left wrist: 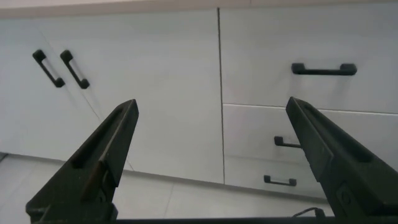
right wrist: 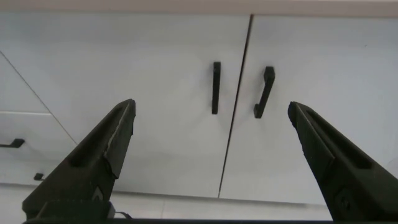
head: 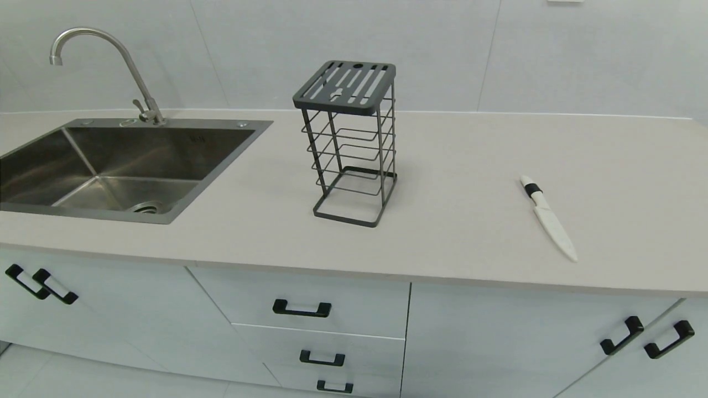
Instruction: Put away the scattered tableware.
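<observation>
white knife [head: 547,216] lies flat on the counter [head: 470,166], well right of the wire rack [head: 349,143]. left gripper [left wrist: 211,102] and right gripper [right wrist: 211,106] both spread wide, holding nothing, facing cabinet doors [right wrist: 155,74] below rack level.

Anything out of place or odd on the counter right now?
Only the white knife: it lies loose on the countertop, apart and to the right of the black slotted rack, whose slots look empty. Nothing spilled or damaged.

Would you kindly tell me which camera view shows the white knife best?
The head view: the knife lies whole on the counter, right of the rack. Both wrist views face cabinet doors instead.
</observation>
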Tool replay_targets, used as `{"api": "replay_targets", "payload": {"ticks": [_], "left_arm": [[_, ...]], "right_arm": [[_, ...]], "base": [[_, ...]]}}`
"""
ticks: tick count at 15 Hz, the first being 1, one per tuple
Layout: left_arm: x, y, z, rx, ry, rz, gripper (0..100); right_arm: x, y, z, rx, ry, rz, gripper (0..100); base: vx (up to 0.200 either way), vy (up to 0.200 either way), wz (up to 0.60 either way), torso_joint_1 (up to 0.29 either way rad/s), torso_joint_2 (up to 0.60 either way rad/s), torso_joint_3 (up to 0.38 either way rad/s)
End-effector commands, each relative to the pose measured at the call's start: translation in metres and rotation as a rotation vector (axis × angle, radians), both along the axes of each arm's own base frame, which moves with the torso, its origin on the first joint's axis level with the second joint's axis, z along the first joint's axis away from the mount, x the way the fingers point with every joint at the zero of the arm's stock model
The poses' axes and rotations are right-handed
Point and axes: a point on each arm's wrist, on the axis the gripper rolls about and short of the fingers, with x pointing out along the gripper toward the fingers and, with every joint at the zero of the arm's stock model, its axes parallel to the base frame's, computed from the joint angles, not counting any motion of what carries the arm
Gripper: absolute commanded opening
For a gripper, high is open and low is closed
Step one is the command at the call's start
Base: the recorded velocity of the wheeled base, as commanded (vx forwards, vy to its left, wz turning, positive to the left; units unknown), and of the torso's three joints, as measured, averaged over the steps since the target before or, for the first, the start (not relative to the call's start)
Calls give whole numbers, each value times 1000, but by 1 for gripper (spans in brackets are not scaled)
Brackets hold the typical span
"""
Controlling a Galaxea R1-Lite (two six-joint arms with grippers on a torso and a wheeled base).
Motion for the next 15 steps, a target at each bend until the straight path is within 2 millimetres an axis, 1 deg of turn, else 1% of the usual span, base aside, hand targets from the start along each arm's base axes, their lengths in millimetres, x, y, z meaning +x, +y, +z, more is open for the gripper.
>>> {"api": "replay_targets", "payload": {"ticks": [1, 10, 12, 15], "left_arm": [[0, 0, 0, 0, 1, -2, 100], [0, 0, 0, -2, 1, -2, 100], [0, 0, 0, -2, 1, -2, 100], [0, 0, 0, -5, 1, 1, 100]], "right_arm": [[0, 0, 0, 0, 1, 0, 100], [0, 0, 0, 3, 1, 0, 100], [0, 0, 0, 3, 1, 0, 100], [0, 0, 0, 3, 1, 0, 100]], "base": [[0, 0, 0, 354, -476, -242], [0, 0, 0, 281, -519, -249], [0, 0, 0, 102, -188, -88], [0, 0, 0, 14, -28, -11]]}}
